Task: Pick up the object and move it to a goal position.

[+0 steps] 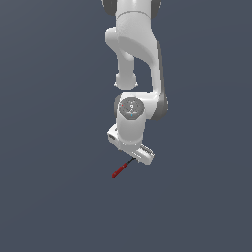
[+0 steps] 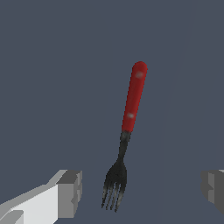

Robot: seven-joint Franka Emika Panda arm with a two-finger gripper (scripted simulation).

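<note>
The object is a small fork with a red handle point(image 2: 134, 97) and a black pronged head point(image 2: 114, 184). In the wrist view it lies between my two fingertips point(image 2: 70, 192), nearer that one than the other, and touches neither. My gripper point(image 2: 142, 190) is open and empty, its jaws wide apart on either side of the pronged head. In the exterior view the fork point(image 1: 119, 170) sticks out towards the view's lower left from under my gripper point(image 1: 135, 159), which hangs straight over its black end. The fingertips are hidden there by the hand.
A plain dark grey floor point(image 1: 49, 197) fills both views. The white arm point(image 1: 135, 44) reaches down from the top of the exterior view. No other object shows.
</note>
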